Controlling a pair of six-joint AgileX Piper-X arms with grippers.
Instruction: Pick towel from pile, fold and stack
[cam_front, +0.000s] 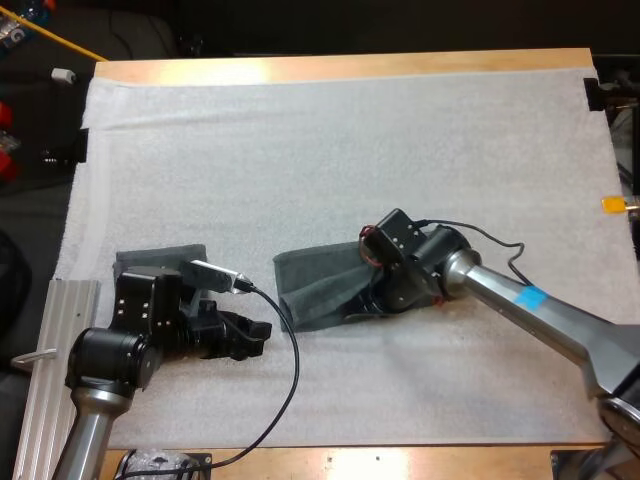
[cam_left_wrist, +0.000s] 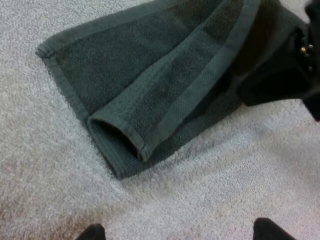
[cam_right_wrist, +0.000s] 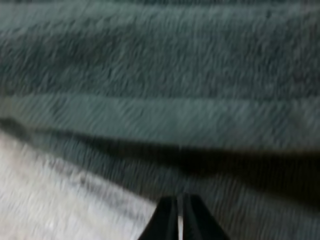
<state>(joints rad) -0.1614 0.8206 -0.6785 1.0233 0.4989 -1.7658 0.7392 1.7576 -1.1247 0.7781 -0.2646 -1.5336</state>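
Observation:
A dark grey-green towel (cam_front: 312, 285) lies partly folded on the white mat (cam_front: 330, 150), one edge rolled over itself (cam_left_wrist: 150, 100). My right gripper (cam_front: 372, 296) is at the towel's middle, its fingers (cam_right_wrist: 167, 220) pressed together on the cloth, which rises toward it. My left gripper (cam_front: 262, 335) is raised well above the mat just left of the towel, pointing at it. Its fingertips (cam_left_wrist: 92, 232) stand wide apart with bare mat between them. A folded towel (cam_front: 160, 262) lies flat behind my left wrist.
A ribbed metal rail (cam_front: 60, 340) runs along the mat's left edge beside my left arm. Bare mat stretches across the far half of the table and in front of the towel.

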